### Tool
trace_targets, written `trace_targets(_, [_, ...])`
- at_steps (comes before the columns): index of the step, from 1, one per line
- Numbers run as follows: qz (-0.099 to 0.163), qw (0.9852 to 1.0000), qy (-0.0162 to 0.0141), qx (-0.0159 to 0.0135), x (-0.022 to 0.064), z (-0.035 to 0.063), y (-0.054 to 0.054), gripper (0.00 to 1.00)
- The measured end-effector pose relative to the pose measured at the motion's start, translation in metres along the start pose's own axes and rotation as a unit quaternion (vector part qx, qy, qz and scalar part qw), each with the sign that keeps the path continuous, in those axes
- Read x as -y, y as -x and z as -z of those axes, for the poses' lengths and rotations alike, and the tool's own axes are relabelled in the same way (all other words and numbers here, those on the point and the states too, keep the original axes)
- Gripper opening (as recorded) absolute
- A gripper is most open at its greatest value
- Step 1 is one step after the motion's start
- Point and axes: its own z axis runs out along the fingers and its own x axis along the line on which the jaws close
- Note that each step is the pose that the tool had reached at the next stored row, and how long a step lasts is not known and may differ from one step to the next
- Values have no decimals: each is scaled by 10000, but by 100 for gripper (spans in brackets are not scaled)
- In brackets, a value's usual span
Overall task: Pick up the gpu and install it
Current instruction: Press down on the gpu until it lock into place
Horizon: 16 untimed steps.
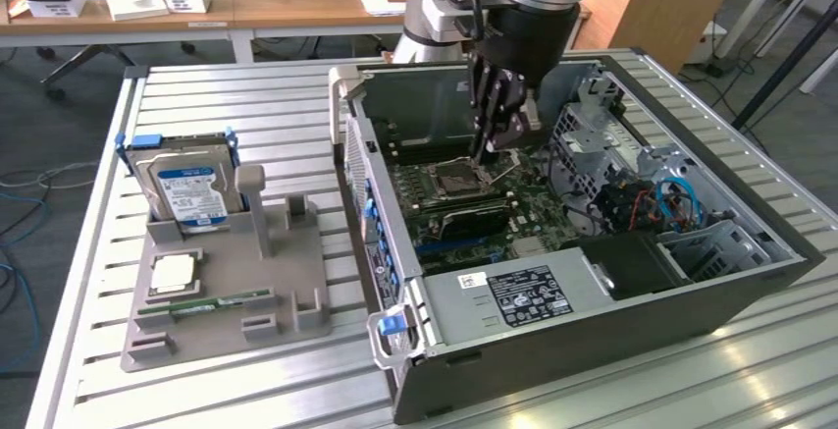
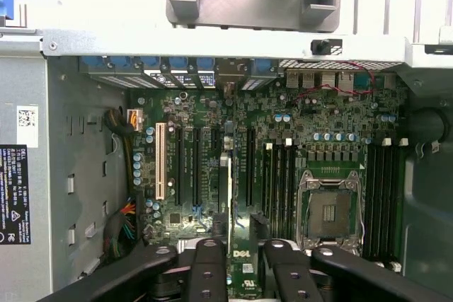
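Inside the open grey metal computer case (image 1: pixel 733 296), the black gripper (image 1: pixel 496 154) (image 2: pixel 241 247) hovers partly open and empty over the seated thin dark gpu (image 1: pixel 472 219) (image 2: pixel 225 175).

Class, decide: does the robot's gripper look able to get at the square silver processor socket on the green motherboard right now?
Probably yes: the black computer case is open on top, and the gripper hangs above and to one side of the uncovered square silver processor socket.
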Motion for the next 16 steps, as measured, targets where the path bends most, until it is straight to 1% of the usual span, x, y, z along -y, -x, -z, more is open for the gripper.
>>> trace_targets(1, [0,10000,0,0,0,0,0,26])
trace_targets(2, [0,10000,0,0,0,0,0,20])
trace_targets(3, [0,10000,0,0,0,0,0,20])
trace_targets(5, [0,10000,0,0,0,0,0,10])
trace_targets(9, [0,10000,0,0,0,-5,0,10])
trace_targets(16, [0,10000,0,0,1,-129,-3,10])
